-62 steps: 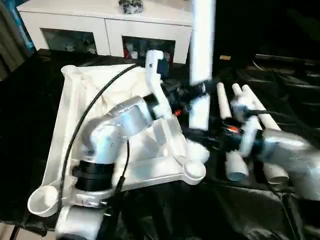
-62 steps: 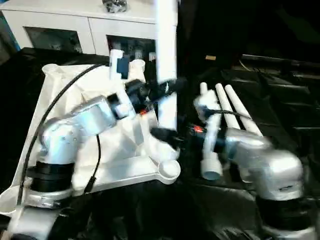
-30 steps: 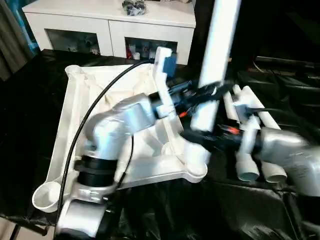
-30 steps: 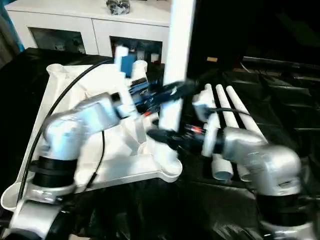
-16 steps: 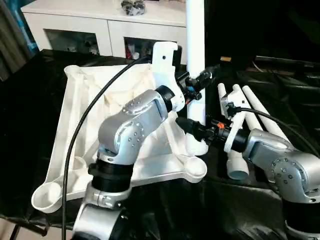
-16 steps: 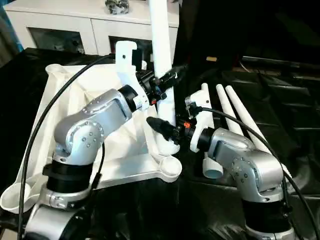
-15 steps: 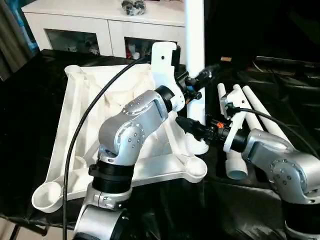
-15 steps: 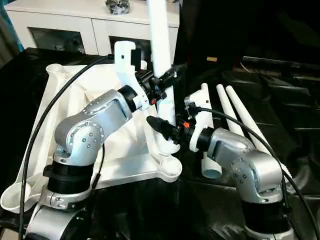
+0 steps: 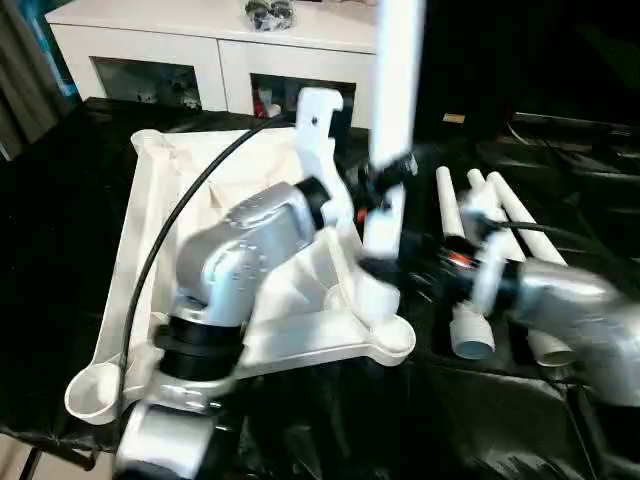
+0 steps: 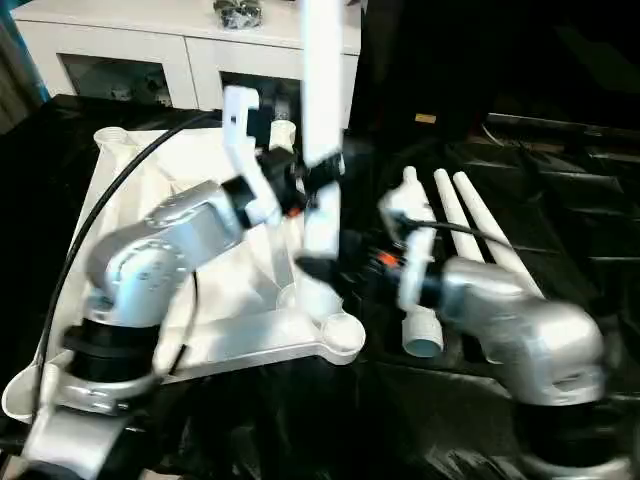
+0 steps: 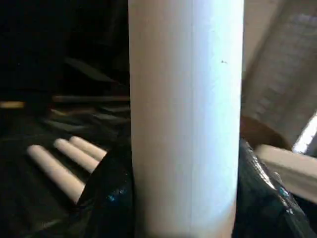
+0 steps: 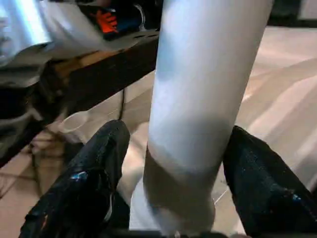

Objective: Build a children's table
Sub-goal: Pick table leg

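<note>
Table top [image 9: 150, 240] lies upside down on the black-covered work surface [image 9: 60, 180], ribbed underside up, round corner sockets showing at the near corners [image 9: 92, 392]. One leg [image 9: 395, 90] stands upright, its lower end in the socket area on the top's right side, just behind the near right corner socket [image 9: 388, 336]. Left gripper [image 9: 385, 180] is on that leg midway up; in the left wrist view the tube [image 11: 185, 119] sits tight between both black fingers [image 11: 111, 198], pads against it on either side, so it's clamped on the leg. Right gripper [image 9: 395, 270] is lower down, near the base of the same leg; the right wrist view shows its fingers [image 12: 94, 183] either side of the tube [image 12: 198, 99] with visible gaps, so spread and not gripping. Three spare legs [image 9: 480, 260] lie side by side on the black surface to the right of the top, behind the right forearm, open ends toward the robot. A black cable [image 9: 190, 200] arcs over the top along the left arm. White cabinet with glass doors [image 9: 210, 55] stands behind the work surface, with a small dark object [image 9: 268, 12] on it that I can't identify.
</note>
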{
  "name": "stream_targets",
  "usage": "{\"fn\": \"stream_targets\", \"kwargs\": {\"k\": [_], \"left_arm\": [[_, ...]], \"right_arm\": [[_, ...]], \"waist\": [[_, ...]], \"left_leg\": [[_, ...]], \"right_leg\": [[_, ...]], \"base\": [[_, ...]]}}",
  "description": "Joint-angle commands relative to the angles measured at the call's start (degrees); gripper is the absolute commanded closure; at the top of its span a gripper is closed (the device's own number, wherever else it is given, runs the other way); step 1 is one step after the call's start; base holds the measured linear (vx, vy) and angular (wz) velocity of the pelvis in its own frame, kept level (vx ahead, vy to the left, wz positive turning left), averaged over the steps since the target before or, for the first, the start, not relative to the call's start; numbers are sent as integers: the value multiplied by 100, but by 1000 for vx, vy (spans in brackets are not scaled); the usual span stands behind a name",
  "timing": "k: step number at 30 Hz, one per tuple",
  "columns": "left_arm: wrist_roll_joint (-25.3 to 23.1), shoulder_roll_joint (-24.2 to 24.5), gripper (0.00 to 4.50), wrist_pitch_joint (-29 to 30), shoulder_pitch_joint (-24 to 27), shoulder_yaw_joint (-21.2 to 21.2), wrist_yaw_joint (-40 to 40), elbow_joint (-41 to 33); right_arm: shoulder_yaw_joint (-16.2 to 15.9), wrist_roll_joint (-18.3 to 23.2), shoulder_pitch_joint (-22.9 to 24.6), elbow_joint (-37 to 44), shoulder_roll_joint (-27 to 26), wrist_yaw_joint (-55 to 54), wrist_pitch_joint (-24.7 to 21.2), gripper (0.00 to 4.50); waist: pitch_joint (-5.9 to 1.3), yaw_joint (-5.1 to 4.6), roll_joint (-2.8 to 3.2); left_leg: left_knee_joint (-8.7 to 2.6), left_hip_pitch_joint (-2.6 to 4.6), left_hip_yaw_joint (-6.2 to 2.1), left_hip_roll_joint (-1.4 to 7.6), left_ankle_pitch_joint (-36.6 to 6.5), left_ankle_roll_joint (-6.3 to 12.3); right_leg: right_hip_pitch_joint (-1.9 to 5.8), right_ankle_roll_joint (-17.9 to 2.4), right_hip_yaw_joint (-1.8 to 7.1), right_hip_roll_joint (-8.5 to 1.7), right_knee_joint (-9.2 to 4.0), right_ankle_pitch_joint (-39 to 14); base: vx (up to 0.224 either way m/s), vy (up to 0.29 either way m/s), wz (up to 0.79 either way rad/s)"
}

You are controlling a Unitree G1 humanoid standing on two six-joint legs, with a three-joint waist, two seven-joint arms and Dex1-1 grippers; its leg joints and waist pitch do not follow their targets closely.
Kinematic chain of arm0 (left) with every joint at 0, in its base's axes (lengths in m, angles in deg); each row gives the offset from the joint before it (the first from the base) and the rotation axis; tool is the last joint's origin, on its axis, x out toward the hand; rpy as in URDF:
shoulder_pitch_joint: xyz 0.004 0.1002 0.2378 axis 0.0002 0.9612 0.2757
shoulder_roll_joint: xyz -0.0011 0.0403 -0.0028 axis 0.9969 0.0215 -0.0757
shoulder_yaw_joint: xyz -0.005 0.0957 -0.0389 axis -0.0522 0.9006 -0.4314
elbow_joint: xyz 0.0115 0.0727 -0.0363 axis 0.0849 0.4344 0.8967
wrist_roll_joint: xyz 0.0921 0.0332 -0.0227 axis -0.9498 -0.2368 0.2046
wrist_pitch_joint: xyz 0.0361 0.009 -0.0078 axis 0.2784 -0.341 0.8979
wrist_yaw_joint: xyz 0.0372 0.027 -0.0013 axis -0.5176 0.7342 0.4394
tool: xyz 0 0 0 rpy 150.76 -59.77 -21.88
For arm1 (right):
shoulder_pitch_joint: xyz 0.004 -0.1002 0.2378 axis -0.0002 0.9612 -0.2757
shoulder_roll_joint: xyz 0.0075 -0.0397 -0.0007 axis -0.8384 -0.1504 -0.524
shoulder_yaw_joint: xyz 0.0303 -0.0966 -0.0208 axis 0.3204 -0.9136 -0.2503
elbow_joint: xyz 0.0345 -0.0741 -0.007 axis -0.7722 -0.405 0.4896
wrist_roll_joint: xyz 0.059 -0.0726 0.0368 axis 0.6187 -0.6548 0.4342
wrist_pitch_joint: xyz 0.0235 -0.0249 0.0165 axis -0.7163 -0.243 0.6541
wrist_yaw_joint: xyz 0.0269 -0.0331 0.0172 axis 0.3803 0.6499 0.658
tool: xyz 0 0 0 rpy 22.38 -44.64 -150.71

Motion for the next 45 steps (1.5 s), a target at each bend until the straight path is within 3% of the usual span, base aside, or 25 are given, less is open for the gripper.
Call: {"fn": "stream_targets", "kwargs": {"k": [1,8,18,25,27,29,32,34,35,38,41,42,43,44,45], "left_arm": [[209,24,265,172,-104,64,250,-88],[597,-17,266,435,-247,-26,486,-125],[859,83,266,598,-275,169,975,-226],[792,179,266,604,-270,282,1086,-241],[473,293,266,441,-269,469,1053,-204],[343,274,210,331,-270,451,958,-103],[416,257,193,329,-281,341,913,-101],[439,205,185,171,-277,210,835,-127],[364,118,180,-122,-251,99,723,-130],[349,-76,178,-603,-207,-155,578,-162],[346,-325,178,-1072,-154,-605,160,-116],[378,-382,178,-1126,-133,-709,65,-118],[353,-386,178,-1204,-100,-773,9,-143],[326,-383,178,-1257,-77,-807,-25,-162],[236,-339,178,-1312,3,-824,-103,-272]], "right_arm": [[-58,175,-36,32,81,321,-20,138],[-208,162,-122,-150,235,594,11,138],[-248,313,-204,-336,336,997,-66,228],[-280,338,-174,-302,290,987,-49,257],[-306,297,-157,-306,210,900,2,258],[-310,285,-121,-292,112,801,43,259],[-323,260,-104,-297,43,724,74,259],[-329,195,-72,-306,-51,609,175,260],[-321,127,-53,-320,-133,494,286,260],[-259,-81,-33,-413,-331,195,606,260],[-179,-533,-21,-668,-715,-429,1175,260],[-171,-653,-21,-727,-792,-618,1277,260],[-146,-720,-21,-787,-897,-760,1399,260],[-126,-755,-21,-826,-968,-846,1481,260],[-48,-912,2,-940,-1122,-1145,1737,261]], "waist": [[-359,8,-73],[-358,19,-89],[-366,21,-78],[-365,27,-54],[-369,25,-35],[-369,19,-36],[-373,20,-8],[-377,23,-12],[-378,32,18],[-382,25,6],[-376,17,21],[-371,7,13],[-371,7,-32],[-372,10,1],[-376,14,-41]], "left_leg": [[-383,195,-196,467,-775,-22],[-372,187,-191,467,-696,49],[-374,194,-198,480,-694,90],[-378,196,-199,479,-728,37],[-383,202,-205,481,-750,13],[-392,204,-207,486,-794,-28],[-395,208,-212,486,-837,-75],[-395,202,-212,484,-837,-95],[-396,201,-220,486,-840,-101],[-398,195,-220,495,-867,-117],[-411,194,-227,491,-1021,-200],[-418,197,-228,488,-1050,-216],[-425,199,-224,492,-1038,-213],[-425,198,-223,487,-1013,-219],[-426,195,-222,492,-1000,-198]], "right_leg": [[133,-1256,266,-583,-432,-162],[140,-1387,265,-586,-425,-135],[142,-1394,260,-576,-419,-148],[143,-1410,260,-577,-424,-139],[139,-1391,261,-572,-418,-144],[138,-1381,261,-576,-421,-126],[136,-1422,259,-580,-416,-62],[144,-1447,259,-581,-406,16],[144,-1455,258,-585,-401,40],[152,-1468,258,-591,-405,173],[143,-1480,252,-607,-418,61],[142,-1458,252,-591,-420,4],[148,-1444,253,-590,-425,-14],[136,-1417,255,-594,-416,-25],[138,-1360,259,-595,-420,-22]], "base": [[0,0,0],[0,0,0],[0,0,0],[0,0,0],[0,0,0],[0,0,0],[0,0,0],[0,0,0],[0,0,0],[0,0,0],[0,0,0],[0,0,0],[0,0,0],[0,0,0],[0,0,0]]}}
